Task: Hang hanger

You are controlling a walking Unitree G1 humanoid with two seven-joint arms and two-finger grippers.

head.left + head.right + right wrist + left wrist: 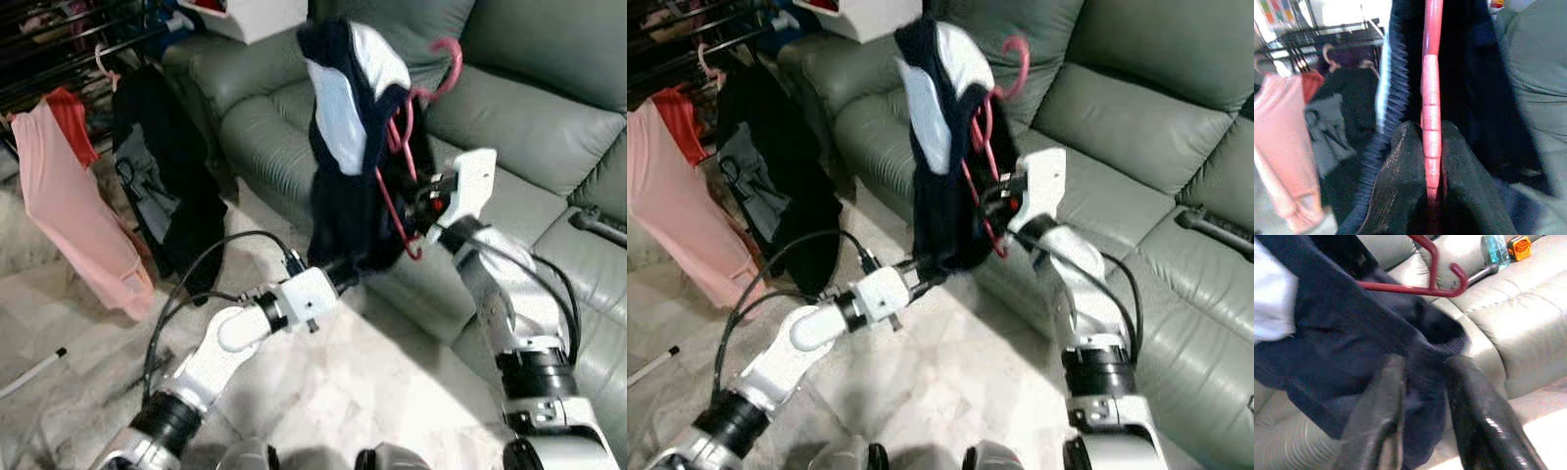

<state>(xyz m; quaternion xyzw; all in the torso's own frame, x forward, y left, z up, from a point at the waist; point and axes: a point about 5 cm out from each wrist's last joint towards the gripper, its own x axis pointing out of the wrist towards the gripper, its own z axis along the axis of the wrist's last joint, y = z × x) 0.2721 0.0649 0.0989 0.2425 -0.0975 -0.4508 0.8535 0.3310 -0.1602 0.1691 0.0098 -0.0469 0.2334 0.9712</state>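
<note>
In front of the grey sofa (549, 108), the right gripper (1432, 161) clamps the pink hanger (1431, 98); the left gripper (1422, 396) is open at the navy garment's (343, 196) hem. No readable writing.

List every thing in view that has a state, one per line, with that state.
Pink hanger: held up in the air, hook free, not on the rack.
Navy and white garment: draped on the hanger, lower end hanging free.
Right gripper: shut on the hanger.
Left gripper: partly open, by the garment.
Pink dress: hanging on the rack.
Black garment: hanging on the rack.
</note>
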